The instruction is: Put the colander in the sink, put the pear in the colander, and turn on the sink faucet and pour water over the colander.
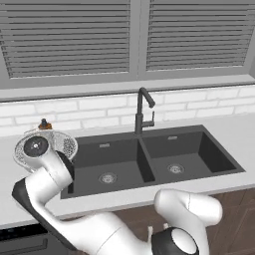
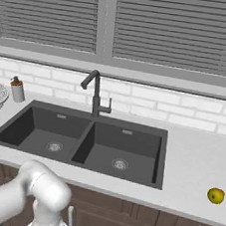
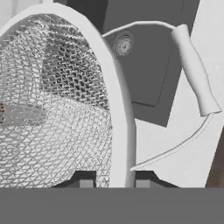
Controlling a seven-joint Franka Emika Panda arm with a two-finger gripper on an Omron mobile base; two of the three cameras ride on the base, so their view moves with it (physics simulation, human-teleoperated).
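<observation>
gripper clamps colander rim | pear on counter, R base cam

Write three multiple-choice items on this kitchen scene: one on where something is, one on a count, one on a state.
1. Where is the pear?
A. On the counter right of the sink
B. In the left basin
C. Inside the colander

2. How many round drains show in the sink?
A. One
B. Two
C. Three

3. How does the claw stand at the colander?
A. Far above it
B. One finger on each side of its rim
C. Gripping its handle

Key: 1 A, the yellow fruit lies on the pale counter past the right basin. 2 B, each basin has one. 3 B, the hand view has the rim running down between the two tips.
</observation>
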